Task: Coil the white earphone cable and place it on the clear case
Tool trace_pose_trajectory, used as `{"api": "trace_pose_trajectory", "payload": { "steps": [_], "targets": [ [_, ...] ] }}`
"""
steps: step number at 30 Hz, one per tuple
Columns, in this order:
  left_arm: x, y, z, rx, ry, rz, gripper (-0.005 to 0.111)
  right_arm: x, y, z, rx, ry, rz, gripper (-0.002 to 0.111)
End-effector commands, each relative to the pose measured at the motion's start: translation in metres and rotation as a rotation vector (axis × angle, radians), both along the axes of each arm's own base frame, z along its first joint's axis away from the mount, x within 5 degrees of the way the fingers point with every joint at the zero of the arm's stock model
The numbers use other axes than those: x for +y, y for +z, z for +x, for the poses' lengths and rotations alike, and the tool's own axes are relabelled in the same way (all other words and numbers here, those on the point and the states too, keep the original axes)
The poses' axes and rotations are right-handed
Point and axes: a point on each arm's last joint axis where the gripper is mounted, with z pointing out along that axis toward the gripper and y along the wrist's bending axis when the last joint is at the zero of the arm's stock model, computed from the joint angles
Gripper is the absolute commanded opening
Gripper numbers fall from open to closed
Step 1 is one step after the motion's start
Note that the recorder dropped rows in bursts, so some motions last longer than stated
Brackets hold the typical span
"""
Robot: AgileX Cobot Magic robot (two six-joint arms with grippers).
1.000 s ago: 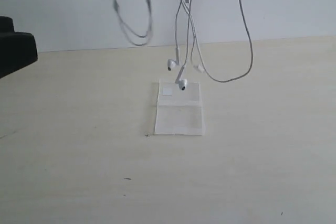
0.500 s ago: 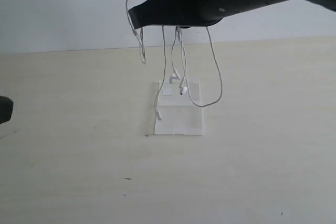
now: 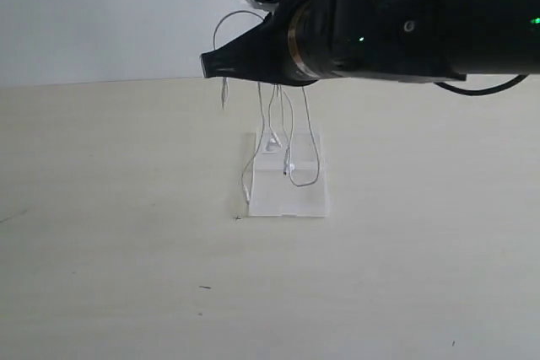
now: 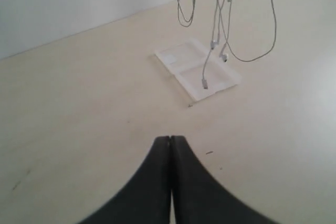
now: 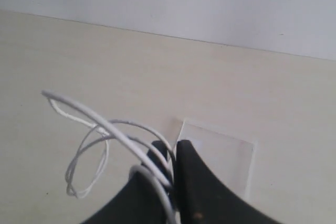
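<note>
The white earphone cable (image 3: 272, 142) hangs in long loops from my right gripper (image 5: 173, 148), which is shut on a bundle of its strands (image 5: 105, 126). The right arm fills the top of the exterior view, with the gripper (image 3: 208, 63) pointing left above the clear case (image 3: 291, 196). The earbuds and loop ends dangle over the case; whether they touch it I cannot tell. In the left wrist view, the cable (image 4: 223, 56) hangs over the case (image 4: 178, 56). My left gripper (image 4: 170, 138) is shut and empty, well short of the case.
The pale wooden table (image 3: 126, 250) carries only the case. A white wall (image 3: 101, 14) rises behind the table's far edge. The left arm is outside the exterior view.
My right arm has come down and forward, lowering the cable loops from above the case until the earbuds hang at it. The left arm has left the exterior view at the left.
</note>
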Motion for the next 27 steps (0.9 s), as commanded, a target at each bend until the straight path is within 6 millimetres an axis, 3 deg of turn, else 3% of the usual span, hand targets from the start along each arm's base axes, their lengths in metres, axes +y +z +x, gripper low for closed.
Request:
{"api": "trace_pose_trajectory", "payload": {
  "steps": [1,8,22,27],
  "targets": [
    [0.013,-0.007,-0.016,0.032,0.07,0.045,0.0,-0.001,-0.016,0.013,0.022,-0.069,0.032,0.0],
    [0.019,-0.007,-0.03,-0.005,0.078,0.047,0.0,-0.02,-0.027,0.034,0.055,-0.138,0.064,0.0],
    [0.02,-0.008,-0.03,0.008,0.079,0.056,0.0,-0.012,-0.064,0.042,0.12,-0.124,0.008,0.0],
    [0.02,-0.008,-0.03,0.008,0.079,0.056,0.0,-0.009,-0.068,0.047,0.106,-0.132,0.02,0.0]
  ]
}}
